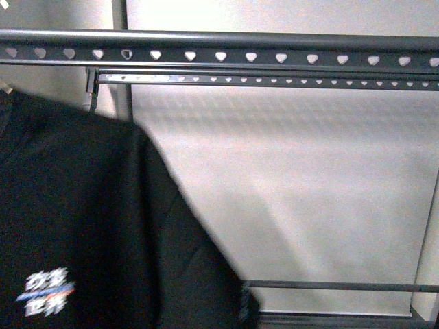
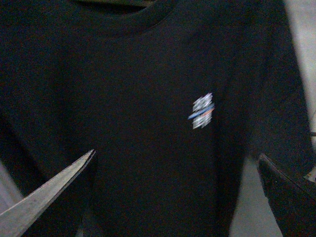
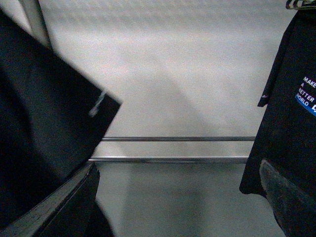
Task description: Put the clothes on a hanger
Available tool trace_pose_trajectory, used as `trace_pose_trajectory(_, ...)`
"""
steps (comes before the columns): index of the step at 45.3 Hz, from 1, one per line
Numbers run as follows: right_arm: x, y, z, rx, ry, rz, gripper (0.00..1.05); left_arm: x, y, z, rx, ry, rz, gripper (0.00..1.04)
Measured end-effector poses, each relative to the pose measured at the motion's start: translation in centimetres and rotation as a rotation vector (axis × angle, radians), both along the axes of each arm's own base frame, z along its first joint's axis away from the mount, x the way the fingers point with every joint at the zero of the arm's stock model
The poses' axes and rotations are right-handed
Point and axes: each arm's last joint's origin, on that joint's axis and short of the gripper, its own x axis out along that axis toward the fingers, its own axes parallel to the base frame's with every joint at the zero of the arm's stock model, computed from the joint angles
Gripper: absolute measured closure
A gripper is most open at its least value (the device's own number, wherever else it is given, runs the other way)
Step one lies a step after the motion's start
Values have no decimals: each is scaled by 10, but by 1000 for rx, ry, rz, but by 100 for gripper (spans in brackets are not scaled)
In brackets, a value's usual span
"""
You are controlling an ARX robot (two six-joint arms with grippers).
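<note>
The black T-shirt (image 1: 82,219) hangs at the lower left of the front view, with its white characters and blue-orange stripe (image 1: 46,295) showing. The grey rack's top rail (image 1: 219,55), punched with heart holes, runs across above it. Neither gripper shows in the front view. In the left wrist view the shirt's front (image 2: 138,98) fills the picture, logo (image 2: 202,111) right of centre. My left gripper (image 2: 175,165) is open and empty, just short of the cloth. My right gripper (image 3: 177,175) is open and empty, with black cloth (image 3: 39,123) beside one finger.
A second punched rail (image 1: 274,80) runs just behind and below the top rail. The rack's low cross bars (image 3: 173,159) lie ahead of my right gripper, and one shows in the front view (image 1: 329,284). A black shirt reading "MAKE A BETTER WORLD" (image 3: 291,113) hangs at the edge of the right wrist view. A pale wall lies behind.
</note>
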Motion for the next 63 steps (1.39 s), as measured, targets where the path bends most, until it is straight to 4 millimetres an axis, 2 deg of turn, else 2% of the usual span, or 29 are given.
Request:
trace_pose_trajectory(16,0,0,0,0,0,0,7,0,0,0,4,8,-10,7)
trace_pose_trajectory(19,0,0,0,0,0,0,7,7,0,1,36,88,-235,7)
trace_pose_trajectory(21,0,0,0,0,0,3,7,16,1,8,24,115,-256,7)
trace_pose_trajectory(25,0,0,0,0,0,0,7,46,6,42,-71,122,-130,7)
trace_pose_trajectory(28,0,0,0,0,0,0,7,62,8,55,-137,152,-70,7)
trace_pose_trajectory(30,0,0,0,0,0,0,7,72,10,61,-177,182,-48,7)
trace_pose_trajectory(36,0,0,0,0,0,1,7,125,22,75,-451,325,109,7)
trace_pose_trajectory(40,0,0,0,0,0,0,7,162,42,86,-622,298,315,7)
trace_pose_trajectory(45,0,0,0,0,0,2,7,198,59,96,-736,229,465,7)
trace_pose_trajectory(55,0,0,0,0,0,1,7,227,77,102,-808,194,577,7)
trace_pose_trajectory(57,0,0,0,0,0,0,7,231,80,104,-812,188,602,11)
trace_pose_trajectory(63,0,0,0,0,0,0,7,242,89,104,-830,195,643,32)
